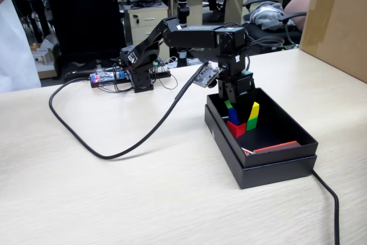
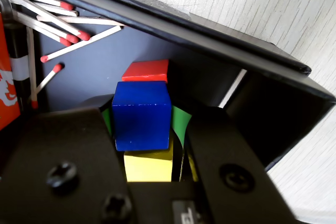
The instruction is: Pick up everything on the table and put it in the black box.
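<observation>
My gripper [image 1: 234,105] hangs inside the black box [image 1: 275,170], low at its far left end. In the wrist view the blue cube [image 2: 142,114] sits between the jaws of the gripper [image 2: 147,127], with narrow gaps on both sides, so the gripper looks open. Green [image 2: 181,124] shows through those gaps. The red cube [image 2: 147,70] lies just beyond the blue one and the yellow cube [image 2: 149,165] just below it. In the fixed view the blue cube [image 1: 233,116] sits above the red cube [image 1: 236,129]. The yellow cube [image 1: 253,110] leans on the green cube [image 1: 251,123].
Loose matchsticks [image 2: 58,19] and a red-and-white strip [image 1: 275,146] lie in the box. A black cable [image 1: 114,153] curves across the beige table [image 1: 86,199], and another [image 1: 330,199] runs off the front right. A brown carton [image 1: 338,21] stands at the back right.
</observation>
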Controlling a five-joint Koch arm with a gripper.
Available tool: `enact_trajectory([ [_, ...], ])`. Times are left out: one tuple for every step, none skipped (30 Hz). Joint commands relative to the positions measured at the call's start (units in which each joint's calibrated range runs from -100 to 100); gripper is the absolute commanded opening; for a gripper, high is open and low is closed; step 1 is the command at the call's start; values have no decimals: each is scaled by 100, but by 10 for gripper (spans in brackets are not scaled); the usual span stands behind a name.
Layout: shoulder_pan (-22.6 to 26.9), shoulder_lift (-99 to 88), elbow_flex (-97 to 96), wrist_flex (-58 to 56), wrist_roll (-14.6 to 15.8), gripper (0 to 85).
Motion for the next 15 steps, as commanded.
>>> enact_trajectory([
  [-15, -134, 158, -19, 5, 194],
  [-10, -157, 76, -36, 5, 261],
  [-10, -203, 4, -71, 0, 348],
  [-10, -238, -15, -79, 0, 382],
  [-20, -295, -15, -79, 0, 406],
  [-24, -387, -15, -79, 0, 416],
  [-39, -513, -15, -79, -5, 416],
  [-63, -869, -51, -79, -24, 418],
  [-83, -1098, -87, -88, -49, 418],
  [-107, -1351, -132, -79, -68, 418],
  [-142, -1615, -151, -88, -73, 418],
  [-171, -1902, -196, -79, -107, 418],
  [-205, -2223, -277, -79, -142, 418],
  [-244, -2510, -350, -79, -156, 418],
  [-288, -2831, -423, -79, -176, 419],
])
